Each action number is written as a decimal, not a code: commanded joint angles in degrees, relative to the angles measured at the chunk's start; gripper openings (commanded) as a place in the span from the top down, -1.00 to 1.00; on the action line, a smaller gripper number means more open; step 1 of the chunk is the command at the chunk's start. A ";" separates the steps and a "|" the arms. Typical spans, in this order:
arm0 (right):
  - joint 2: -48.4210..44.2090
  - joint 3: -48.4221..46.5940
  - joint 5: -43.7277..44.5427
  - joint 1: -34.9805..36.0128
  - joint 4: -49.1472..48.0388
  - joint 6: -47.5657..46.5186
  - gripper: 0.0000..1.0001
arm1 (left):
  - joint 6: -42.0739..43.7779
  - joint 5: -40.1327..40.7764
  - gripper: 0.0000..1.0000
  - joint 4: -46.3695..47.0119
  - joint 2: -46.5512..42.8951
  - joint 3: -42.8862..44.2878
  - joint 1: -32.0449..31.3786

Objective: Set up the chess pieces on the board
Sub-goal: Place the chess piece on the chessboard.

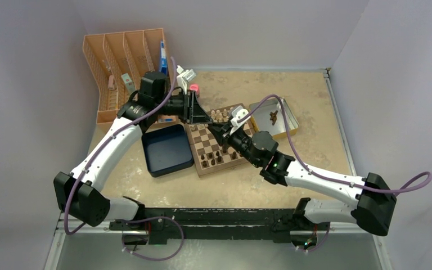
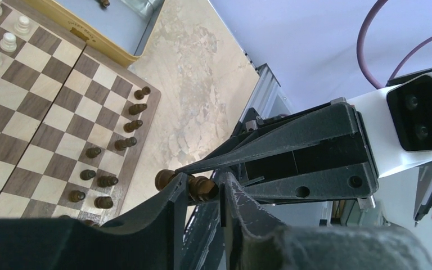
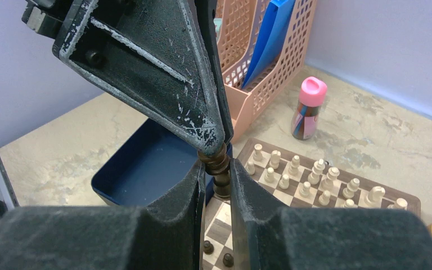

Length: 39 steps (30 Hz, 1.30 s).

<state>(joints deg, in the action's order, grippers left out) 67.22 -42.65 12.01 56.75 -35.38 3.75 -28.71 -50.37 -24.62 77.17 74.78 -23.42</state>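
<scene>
The board point(image 1: 207, 140) lies mid-table, with dark chess pieces point(image 1: 216, 158) on its near rows; they also show in the left wrist view point(image 2: 129, 126). Both grippers meet above the board's left edge. My right gripper point(image 3: 215, 169) is shut on the stem of one upright dark chess piece point(image 3: 217, 162). My left gripper point(image 2: 205, 183) comes in from the left, nearly level, and its tips close narrowly on the same piece's head point(image 2: 202, 189). In the top view the left gripper point(image 1: 208, 122) and right gripper point(image 1: 217, 131) touch tip to tip. The piece hangs above the board without touching it.
Pale cream pieces point(image 1: 220, 115) fill the board's far rows. A dark blue box point(image 1: 167, 149) sits left of the board. A yellow-rimmed tin point(image 1: 281, 107) holding dark pieces lies to the right. A peach file organiser point(image 1: 118, 62) and a pink-capped bottle point(image 3: 309, 109) stand at the back left.
</scene>
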 commanded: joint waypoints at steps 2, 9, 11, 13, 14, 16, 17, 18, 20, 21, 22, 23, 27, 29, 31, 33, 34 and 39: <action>0.77 -2.74 0.69 0.37 -1.01 0.92 0.70 | 3.40 0.53 0.69 0.31 -1.18 -0.85 -0.92; 0.06 -1.38 1.61 0.37 -1.29 2.37 0.70 | 6.30 5.99 0.97 -1.46 -2.50 -1.71 -1.10; 0.06 -1.36 1.70 0.38 -1.17 2.66 0.70 | 7.24 7.10 1.00 -1.15 -3.07 -2.07 -1.19; 0.02 -1.38 1.55 0.38 -0.93 3.04 0.70 | 8.48 8.16 1.00 -0.77 -3.68 -2.31 -1.19; 0.02 -1.38 1.34 0.38 -0.66 3.24 0.70 | 9.06 8.17 1.00 -0.48 -3.95 -2.51 -1.18; -0.07 -1.38 0.61 0.33 -0.01 3.49 0.70 | 10.29 7.70 0.85 -0.15 -4.38 -2.54 -1.18; -0.15 -1.34 0.13 0.35 0.23 3.63 0.71 | 10.97 7.31 0.70 -0.08 -4.58 -2.54 -1.19; -0.28 -1.15 -0.21 0.37 0.32 3.78 0.71 | 11.87 6.78 0.55 0.10 -4.90 -2.54 -1.19; -0.52 -0.60 -0.84 0.37 0.12 3.94 0.72 | 13.40 5.74 0.40 0.62 -5.89 -2.81 -1.15; -0.47 -0.33 -1.15 0.38 -0.12 3.98 0.72 | 14.11 5.33 0.35 0.97 -6.34 -2.99 -1.18; -0.32 -0.20 -1.48 0.38 -0.48 4.00 0.72 | 14.57 5.05 0.32 1.36 -6.73 -3.25 -1.19; -0.22 -0.20 -1.81 0.37 -0.64 3.99 0.72 | 14.96 4.99 0.30 1.65 -7.11 -3.44 -1.19; 0.56 -0.93 -2.70 0.38 -0.18 4.15 0.72 | 16.52 4.89 0.24 1.42 -7.47 -3.77 -1.28; 0.51 -1.02 -3.06 0.38 -0.15 4.31 0.73 | 17.11 5.84 0.23 0.61 -7.12 -3.81 -1.23; 0.44 -0.95 -3.37 0.33 -0.22 4.40 0.73 | 17.46 6.17 0.23 -0.33 -6.44 -3.78 -1.36; 0.37 -0.90 -3.55 0.36 -0.28 4.57 0.73 | 17.98 6.44 0.23 -1.11 -5.89 -3.77 -1.66; 0.31 -0.86 -3.66 0.38 -0.28 4.64 0.73 | 18.13 7.21 0.23 -1.35 -5.62 -3.83 -1.82; 0.08 -0.85 -3.85 0.35 -0.09 4.78 0.73 | 19.40 9.78 0.23 -1.48 -4.88 -4.10 -2.72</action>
<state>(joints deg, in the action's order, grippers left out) 68.20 -42.63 9.17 56.99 -32.86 7.94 -12.08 -42.50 -26.65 71.81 71.22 -25.30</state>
